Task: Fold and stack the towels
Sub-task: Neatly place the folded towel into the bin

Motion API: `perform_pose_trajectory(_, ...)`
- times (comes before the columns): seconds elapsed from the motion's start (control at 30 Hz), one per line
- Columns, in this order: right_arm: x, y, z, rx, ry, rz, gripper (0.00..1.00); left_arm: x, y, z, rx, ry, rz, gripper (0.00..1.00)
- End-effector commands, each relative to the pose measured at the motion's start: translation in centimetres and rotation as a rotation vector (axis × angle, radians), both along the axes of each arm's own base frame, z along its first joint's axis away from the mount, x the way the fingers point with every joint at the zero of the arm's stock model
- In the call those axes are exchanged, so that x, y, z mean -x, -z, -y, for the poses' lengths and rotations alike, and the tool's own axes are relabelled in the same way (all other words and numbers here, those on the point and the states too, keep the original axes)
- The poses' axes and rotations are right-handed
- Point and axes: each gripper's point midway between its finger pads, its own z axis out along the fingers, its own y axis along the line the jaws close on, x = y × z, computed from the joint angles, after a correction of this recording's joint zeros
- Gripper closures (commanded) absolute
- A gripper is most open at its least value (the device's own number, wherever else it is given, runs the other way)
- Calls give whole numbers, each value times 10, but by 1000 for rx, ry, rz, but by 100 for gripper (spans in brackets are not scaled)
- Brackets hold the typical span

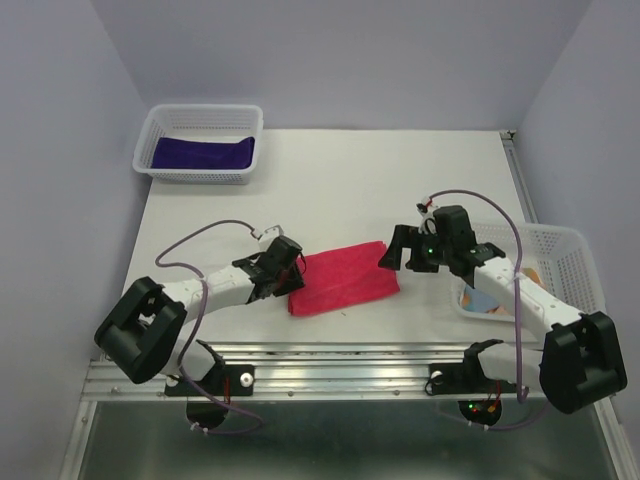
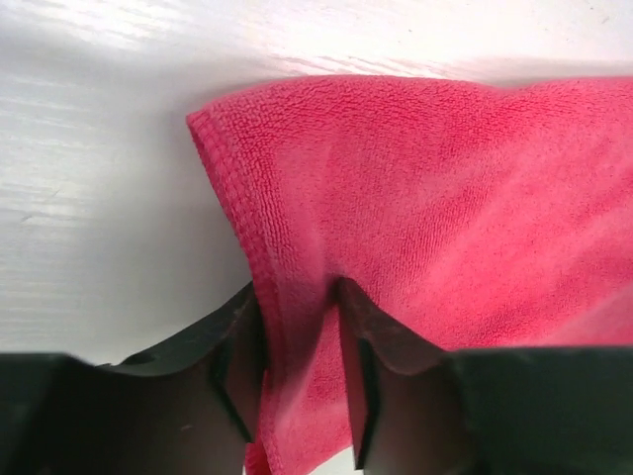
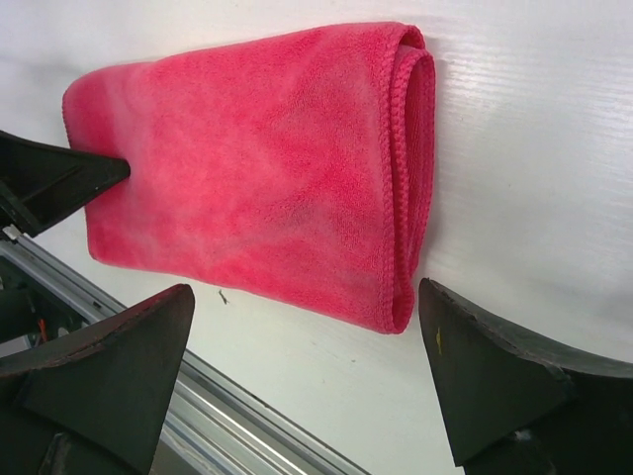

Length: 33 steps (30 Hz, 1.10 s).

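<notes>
The folded pink-red soft towel (image 1: 340, 278) is lying by the near edge of the white bench (image 1: 380, 170). The left hand (image 2: 295, 332) is pinching its left hem; the right hand (image 3: 307, 297) is hovering spread beside it.

The left arm (image 1: 215, 285) reached from its base at the near left toward the middle, forearm lying low and angled right. Its tool (image 1: 290, 272) pointed right, and the left wrist view showed the two fingers (image 2: 237, 346) drawn close together, pinching the left edge of the pink-red towel (image 1: 340, 280) between them. The right arm (image 1: 510, 290) stretched from the near right toward the middle, its wrist held higher than the left one. Its tool (image 1: 393, 252) faced left and down with the fingers (image 3: 119, 366) spread wide apart, gripping nothing.
</notes>
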Motion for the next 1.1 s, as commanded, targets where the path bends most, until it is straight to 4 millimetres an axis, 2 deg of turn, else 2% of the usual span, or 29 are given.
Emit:
perform_pose_trajectory(0.0, -19, -34, -3, -11, 9, 104, 0, 5, 14, -9, -126, 10, -50, 63)
perform_pose_trajectory(0.03, -19, -36, -3, -11, 7, 109, 0, 5, 17, -9, -139, 17, -59, 67)
perform_pose_trajectory(0.07, -20, -38, -3, -10, 6, 115, 0, 5, 20, -8, -152, 23, -67, 80)
perform_pose_trajectory(0.13, -21, -40, -2, -2, 12, 125, 0, 2, 26, -9, -197, 20, -92, 100)
perform_pose_trajectory(0.23, -23, -43, 2, 9, 31, 137, 0, -10, 22, -7, -270, 40, -64, 100)
perform_pose_trajectory(0.27, -24, -44, 3, 16, 40, 142, 0, -18, 18, -13, -326, 27, -35, 100)
perform_pose_trajectory(0.3, -24, -44, 5, 23, 44, 143, 0, -31, 3, -4, -341, 43, 12, 100)
perform_pose_trajectory(0.37, -24, -44, 8, 36, 57, 152, 0, -47, -15, -9, -415, 25, 78, 100)
perform_pose_trajectory(0.4, -24, -46, 9, 33, 61, 164, 0, -62, -31, -1, -423, 49, 131, 100)
perform_pose_trajectory(0.47, -25, -46, 12, 44, 72, 174, 0, -82, -47, -1, -480, 44, 199, 100)
perform_pose_trajectory(0.5, -24, -50, 12, 42, 75, 181, 0, -97, -59, 6, -504, 54, 231, 100)
perform_pose_trajectory(0.57, -24, -53, 16, 52, 89, 196, 0, -113, -70, 2, -578, 49, 254, 100)
perform_pose_trajectory(0.6, -24, -57, 17, 48, 96, 211, 0, -132, -81, 4, -602, 52, 268, 100)
perform_pose_trajectory(0.63, -24, -56, 18, 51, 100, 211, 0, -139, -85, 10, -594, 48, 278, 100)
perform_pose_trajectory(0.67, -24, -57, 20, 52, 108, 222, 0, -150, -90, 5, -619, 56, 282, 100)
perform_pose_trajectory(0.73, -23, -59, 21, 50, 116, 230, 0, -175, -103, 8, -645, 78, 311, 100)
perform_pose_trajectory(0.77, -22, -61, 21, 47, 116, 237, 0, -184, -108, 6, -655, 73, 318, 100)
perform_pose_trajectory(0.8, -22, -60, 21, 45, 116, 238, 0, -202, -124, 3, -646, 53, 344, 100)
perform_pose_trajectory(0.9, -22, -58, 23, 54, 122, 233, 0, -229, -131, -16, -712, 51, 324, 100)
perform_pose_trajectory(0.93, -22, -57, 23, 56, 123, 231, 0, -244, -143, -18, -719, 29, 345, 100)
perform_pose_trajectory(0.97, -23, -55, 23, 62, 125, 228, 0, -259, -161, -29, -727, 11, 363, 100)
perform_pose_trajectory(1.0, -24, -53, 24, 67, 128, 223, 0, -260, -154, -30, -748, 34, 347, 100)
perform_pose_trajectory(1.03, -24, -52, 24, 70, 129, 219, 0, -275, -167, -40, -748, -1, 367, 100)
perform_pose_trajectory(1.07, -25, -52, 25, 75, 133, 220, 0, -282, -173, -46, -758, -7, 370, 100)
